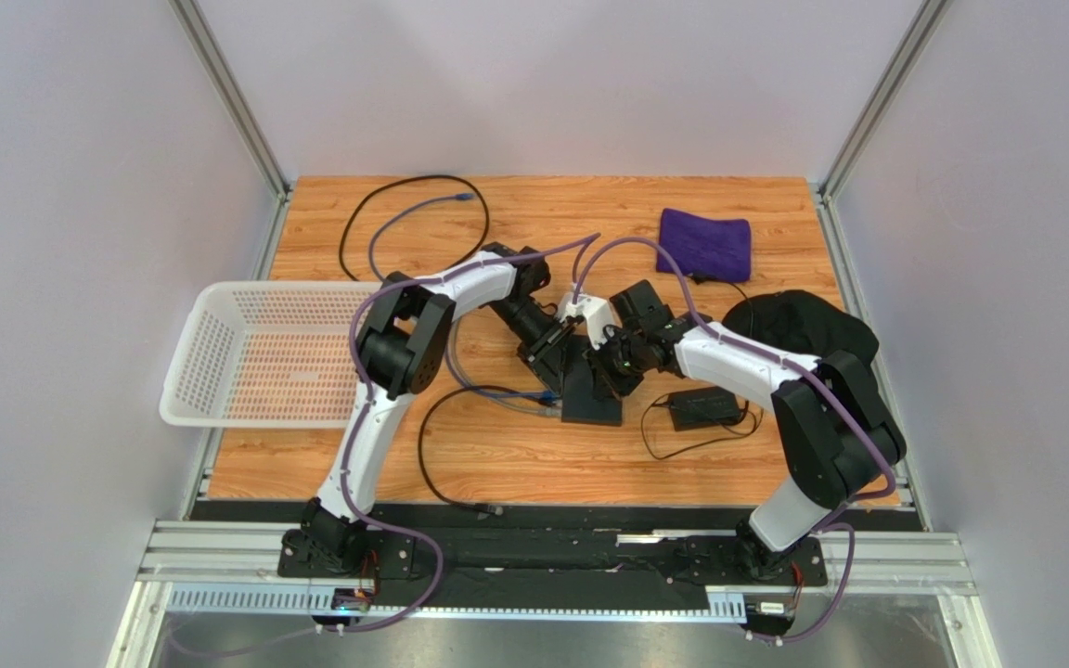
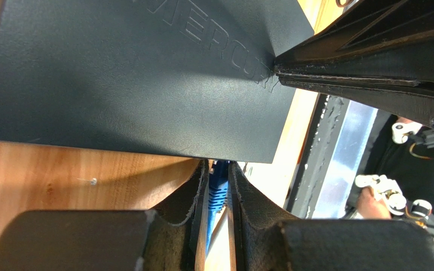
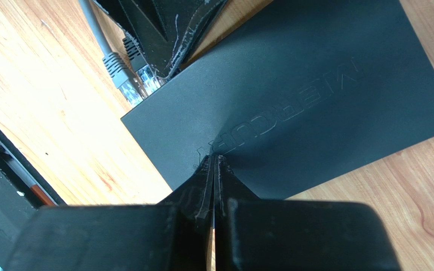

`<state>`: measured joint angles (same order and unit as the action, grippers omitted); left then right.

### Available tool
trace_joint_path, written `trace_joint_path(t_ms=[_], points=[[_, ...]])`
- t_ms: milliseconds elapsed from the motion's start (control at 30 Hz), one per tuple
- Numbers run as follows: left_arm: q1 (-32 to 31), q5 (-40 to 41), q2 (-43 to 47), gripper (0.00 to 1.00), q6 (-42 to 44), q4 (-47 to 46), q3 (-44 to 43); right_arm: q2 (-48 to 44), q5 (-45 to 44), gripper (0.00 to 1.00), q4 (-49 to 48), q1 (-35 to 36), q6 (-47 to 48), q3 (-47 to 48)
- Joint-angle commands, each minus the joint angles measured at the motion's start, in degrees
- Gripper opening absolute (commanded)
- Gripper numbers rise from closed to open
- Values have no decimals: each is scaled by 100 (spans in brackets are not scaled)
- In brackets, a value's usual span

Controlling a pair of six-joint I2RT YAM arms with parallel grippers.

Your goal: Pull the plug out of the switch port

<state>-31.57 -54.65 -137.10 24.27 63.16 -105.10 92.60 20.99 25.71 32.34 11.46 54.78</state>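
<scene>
With both bases at the near edge of the table (image 1: 568, 466), left arm (image 1: 359, 446) goes up, elbows beside the white basket (image 1: 185, 376) and reaches right to centre; right arm (image 1: 833, 432) folds at its elbow near the right side and reaches left to meet it. Power brick (image 1: 705, 408) lies under the right forearm, just right of the switch (image 3: 293, 96), which is flat on the wood mid-table. Right gripper (image 3: 213, 161): fingers closed together, holding nothing, tips pressed down on the switch lid. Left gripper (image 2: 218, 165): clamped on the blue plug (image 2: 218, 195) right at the switch's socket edge; can't tell if it's seated. Grey plug (image 3: 120, 70) just beside it. Further back: black fabric lump (image 1: 798, 327), then purple cloth (image 1: 705, 244)
</scene>
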Motion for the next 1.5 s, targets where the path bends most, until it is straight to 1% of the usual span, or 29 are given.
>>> trace_joint_path(t_ms=[0,167,233,267,367,433,533,633,700,833,933,1000,1033,1100,1133,1167,1267,1333,1400,1467], points=[[37,60,-72,0,474,461,-213,136,-201,0,171,36,102,-47],[28,-203,113,0,456,285,559,74,-236,0,136,36,102,-126],[28,-169,157,0,666,372,683,109,-219,0,127,36,102,-117],[28,-116,148,0,867,556,675,127,-219,0,135,36,110,-108],[46,104,122,0,1062,777,465,197,-192,0,153,36,110,-56],[63,165,87,0,1080,908,254,241,-175,0,153,36,111,-29],[63,174,-27,0,1080,1110,-368,250,-183,0,162,36,119,-12],[63,166,-150,0,1106,1260,-625,233,-201,0,153,36,137,-38],[63,166,-194,0,1202,1331,-609,189,-227,0,144,44,137,-73],[63,104,-159,0,1588,1489,-74,136,-262,0,118,44,128,-135],[63,148,-151,0,1721,1542,138,153,-254,0,135,36,137,-126],[63,78,-168,0,1695,1542,121,188,-236,0,136,36,128,-100],[63,52,-177,0,1556,1498,-27,197,-245,0,153,36,128,-91],[72,-106,-247,0,1248,1402,-299,232,-245,0,171,36,137,-65],[90,-194,-291,0,1003,1401,-683,232,-236,0,188,44,146,-56],[107,-264,-387,0,818,1349,-870,241,-245,0,197,36,163,-47],[142,-677,-475,0,237,1015,-1206,232,-254,0,250,36,189,-3],[143,-766,-502,0,70,874,-1145,189,-280,0,267,44,190,-12],[143,-679,-476,0,121,778,-952,145,-297,0,276,36,190,-29],[151,-617,-319,0,200,664,-417,92,-298,0,276,36,198,-90]])
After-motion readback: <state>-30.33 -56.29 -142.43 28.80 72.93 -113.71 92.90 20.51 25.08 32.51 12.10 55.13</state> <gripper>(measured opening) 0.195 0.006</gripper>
